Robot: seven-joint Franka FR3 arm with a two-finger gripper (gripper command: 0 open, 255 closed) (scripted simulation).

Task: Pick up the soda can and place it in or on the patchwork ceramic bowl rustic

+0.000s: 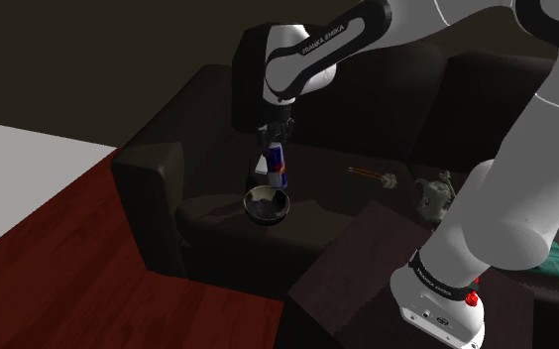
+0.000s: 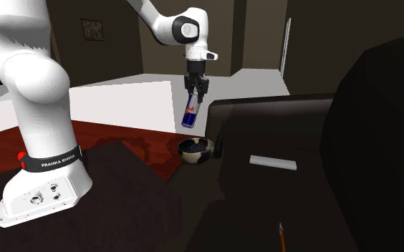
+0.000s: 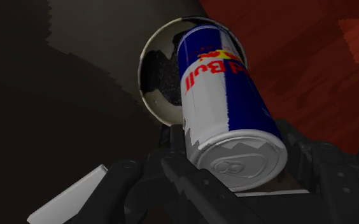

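Note:
A blue and silver soda can with red lettering hangs in my gripper, which is shut on its upper part. The can is tilted a little and hovers just above the bowl, a dark and cream patchwork dish resting on the dark sofa's seat. In the second exterior view my gripper holds the can above and slightly left of the bowl. Along the fingers, the can covers much of the bowl beneath it.
The dark sofa has a tall armrest left of the bowl and a backrest behind it. A dark low table stands under my base. A small figurine and a thin utensil lie further right. A white flat remote lies on the sofa.

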